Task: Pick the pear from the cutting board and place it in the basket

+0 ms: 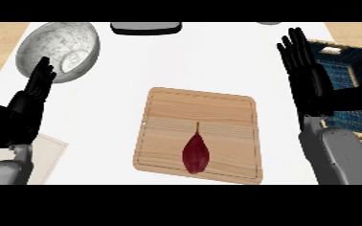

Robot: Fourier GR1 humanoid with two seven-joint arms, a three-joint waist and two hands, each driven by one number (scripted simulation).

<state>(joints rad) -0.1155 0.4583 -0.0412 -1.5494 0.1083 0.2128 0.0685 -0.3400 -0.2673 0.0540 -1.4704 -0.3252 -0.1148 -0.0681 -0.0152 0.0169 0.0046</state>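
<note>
There was one pear (196, 154), one cutting board (205, 112), one basket (345, 67), one bowl (44, 45) and one dark tray (145, 28) (at the far edge) — and a left hand (28, 100) and a right hand (304, 72), so two hands.

Counter (212, 57): white top.
Bowl (58, 50): round, grey-white marbled, at the counter's far left corner.
Dark grey object (145, 28): flat, rounded corners, at the counter's far edge, partly cut off.
Beige mat (48, 155): pale, square-cornered, at the counter's near left.

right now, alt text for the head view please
A dark red pear lies on a wooden cutting board, untouched. The left hand and right hand rest open at the sides, a basket by the right one.
</note>
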